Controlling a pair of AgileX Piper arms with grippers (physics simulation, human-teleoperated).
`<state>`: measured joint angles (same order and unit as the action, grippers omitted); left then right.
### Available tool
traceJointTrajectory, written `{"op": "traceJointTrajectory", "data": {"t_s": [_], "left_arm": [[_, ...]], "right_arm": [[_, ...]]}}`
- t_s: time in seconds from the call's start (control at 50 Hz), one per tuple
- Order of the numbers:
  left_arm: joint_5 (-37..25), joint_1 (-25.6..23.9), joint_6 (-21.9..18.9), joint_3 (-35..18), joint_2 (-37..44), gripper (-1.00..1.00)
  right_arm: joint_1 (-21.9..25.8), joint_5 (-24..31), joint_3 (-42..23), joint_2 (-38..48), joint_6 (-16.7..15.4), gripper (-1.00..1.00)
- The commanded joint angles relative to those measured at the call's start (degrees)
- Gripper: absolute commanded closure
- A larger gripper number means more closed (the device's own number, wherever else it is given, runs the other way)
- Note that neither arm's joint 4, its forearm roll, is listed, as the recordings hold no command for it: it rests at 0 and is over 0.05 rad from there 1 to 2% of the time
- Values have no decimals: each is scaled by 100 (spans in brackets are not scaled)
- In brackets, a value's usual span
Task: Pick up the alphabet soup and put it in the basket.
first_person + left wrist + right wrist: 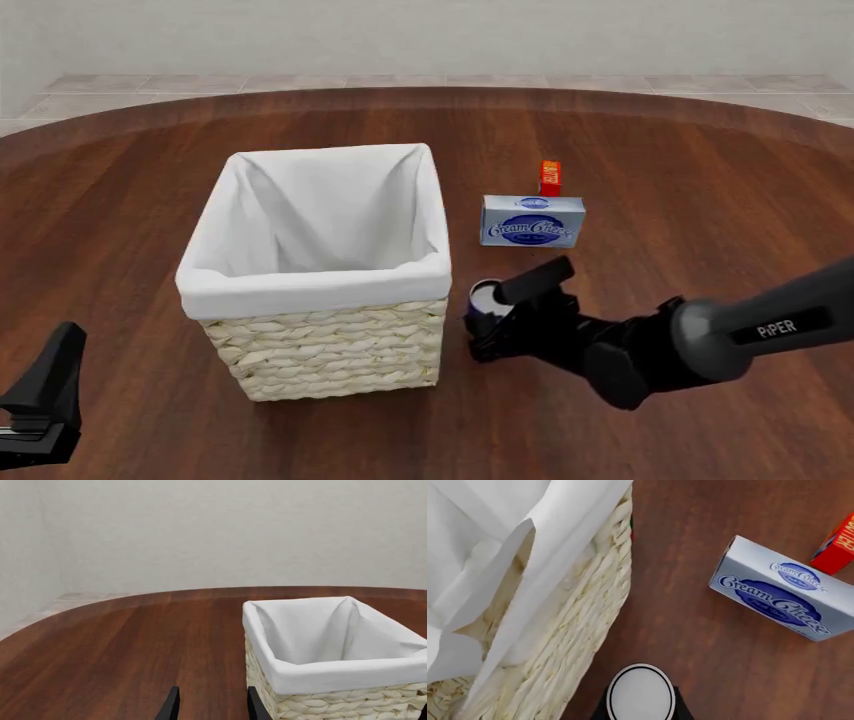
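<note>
On my left wrist view I see the left end effector (210, 707) with its two dark fingertips apart and nothing between them, hovering over the brown table (120, 650), with the basket (333, 700) just beside it, its white lining folded over the woven rim. In the front view the left end effector (47, 395) sits low at the near left corner, well apart from everything. The right end effector (497, 318) reaches in from the right and sits around the alphabet soup (486, 296), which stands upright on the table (694, 180) just beside the basket's (334, 345) near right corner; I can only see its pale top and a sliver of blue. Beyond it lies the cream cheese box (533, 221), with the small orange-red box (549, 178) just behind that. My right wrist view looks down on the can's silvery top (642, 694) between dark fingers, the wicker wall (570, 645) close alongside. I cannot tell whether the fingers are pressing the can or merely bracketing it.
</note>
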<state>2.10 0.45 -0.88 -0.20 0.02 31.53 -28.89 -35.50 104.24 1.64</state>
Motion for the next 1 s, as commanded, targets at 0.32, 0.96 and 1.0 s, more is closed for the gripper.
{"op": "traceJointTrajectory", "data": {"t_s": [0.32, 0.96, 1.0], "left_arm": [[-7, -17, 2, 0, 0, -100], [38, -12, 62, 1, 0, -100], [39, -19, 61, 1, 0, -100]], "right_arm": [[-163, 616, -4, -808, 34, 100], [-413, 2063, -378, -2088, -209, 100], [-429, 2182, -452, -2162, -228, 100]]}}
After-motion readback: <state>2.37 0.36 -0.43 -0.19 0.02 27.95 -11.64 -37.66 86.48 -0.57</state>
